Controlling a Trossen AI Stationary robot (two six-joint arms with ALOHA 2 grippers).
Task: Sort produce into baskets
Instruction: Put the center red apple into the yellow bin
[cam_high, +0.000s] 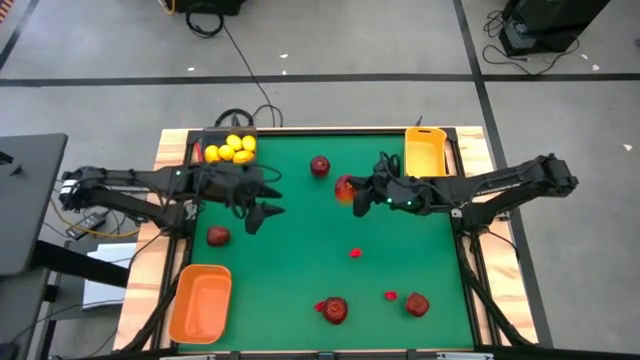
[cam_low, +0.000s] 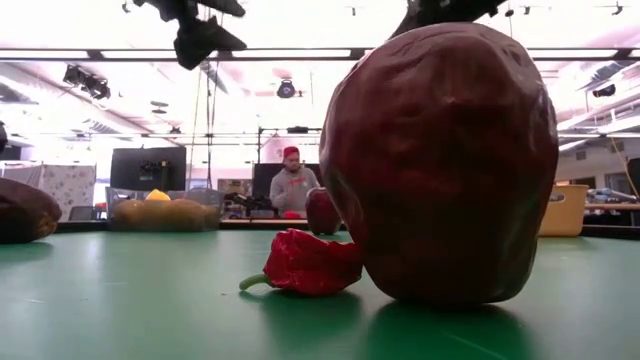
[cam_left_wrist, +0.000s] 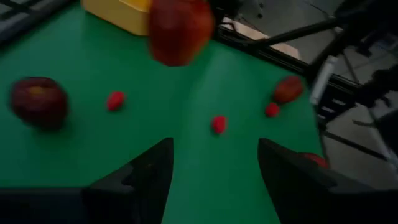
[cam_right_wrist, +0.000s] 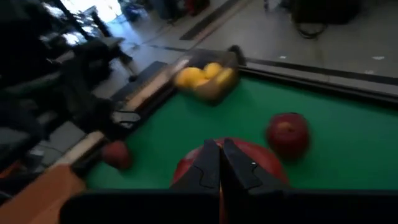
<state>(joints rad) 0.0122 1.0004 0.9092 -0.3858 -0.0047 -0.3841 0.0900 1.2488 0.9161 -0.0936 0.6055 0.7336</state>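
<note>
My right gripper (cam_high: 352, 192) is shut on a red-orange apple (cam_high: 344, 187) held above the green table, right of its middle; the apple also shows in the left wrist view (cam_left_wrist: 180, 28). My left gripper (cam_high: 268, 203) is open and empty over the table's left half, near the dark grey tray (cam_high: 212, 135) that holds several yellow lemons (cam_high: 232, 149). A yellow tray (cam_high: 425, 152) stands at the far right, an orange tray (cam_high: 200, 302) at the near left. Dark red apples (cam_high: 320, 165), (cam_high: 218, 236), (cam_high: 336, 310), (cam_high: 417, 304) and small red pieces (cam_high: 355, 253) lie on the table. My right gripper holds the red-orange apple at its top (cam_right_wrist: 252, 155), the fingers (cam_right_wrist: 208, 165) nearly closed together and coming from above, slanting from the table's right. The fingers hide the exact place of contact. The apple hangs below them, clear of the table.
A dark red apple (cam_low: 440, 160) and a small red pepper-like piece (cam_low: 305, 265) lie near the table's front edge. Another small red piece (cam_high: 390, 295) lies near the front right. A person (cam_low: 291, 185) sits beyond the far edge. The table's middle is bare green but for a small red piece.
</note>
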